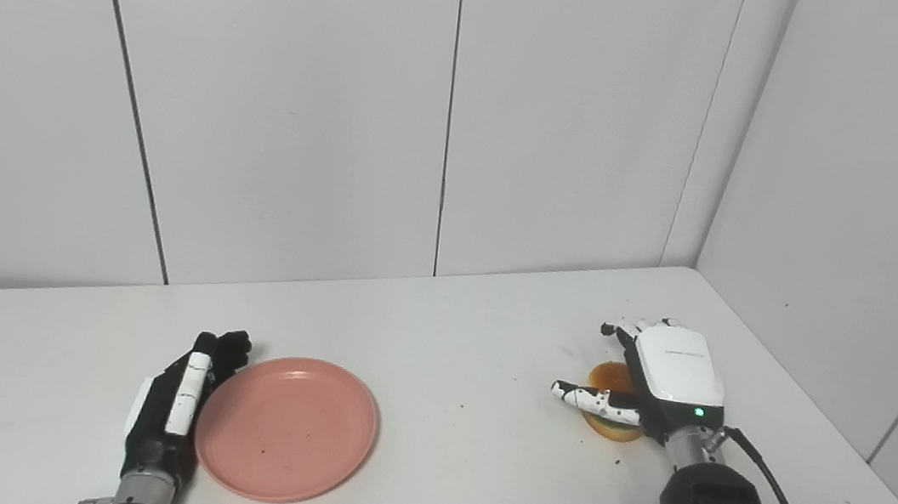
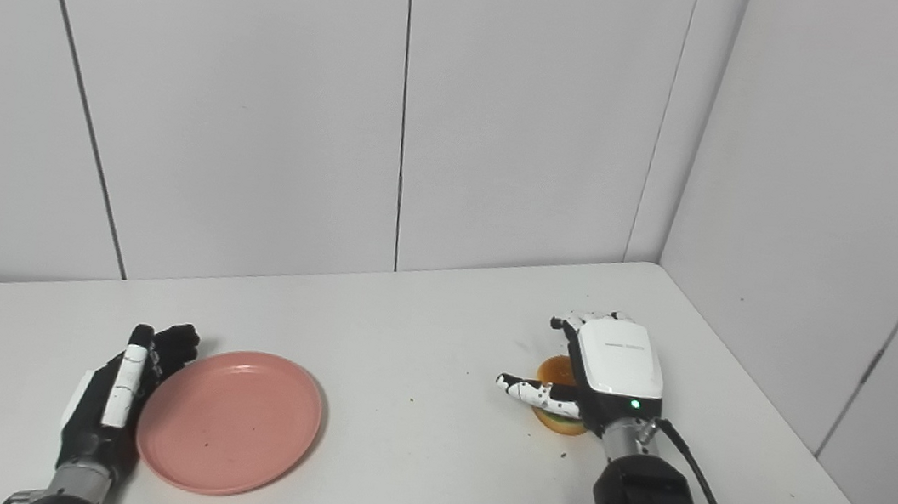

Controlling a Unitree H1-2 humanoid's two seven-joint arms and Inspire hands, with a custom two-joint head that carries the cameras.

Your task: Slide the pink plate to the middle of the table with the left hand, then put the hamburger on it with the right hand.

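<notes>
Left eye view puts my left hand (image 1: pixel 172 402) at about 7 o'clock on the white table (image 1: pixel 454 347), lying on its edge with the fingers (image 1: pixel 230 348) held straight and close together, not curled round anything. Its palm side rests against the rim of the pink plate (image 1: pixel 287 427) at the plate's 9 o'clock. The plate lies flat and bare, left of the table's middle, at roughly 7 o'clock from the table's centre.

My right hand (image 1: pixel 656 378) hovers palm down at about 4 o'clock on the table, well apart from the plate. Its back covers only the right part of the hamburger (image 1: pixel 611 381), which sits on the tabletop mostly to the left of the hand. The thumb (image 1: pixel 587 399) sticks out toward 9 o'clock across the near side of the bun, and the fingertips curl down past its far side at 12 o'clock. Whether they actually press on the burger I cannot tell; it looks cupped rather than lifted. A green light shows at the wrist, and a black cable (image 1: pixel 779 494) runs from it toward 5 o'clock along my forearm.
</notes>
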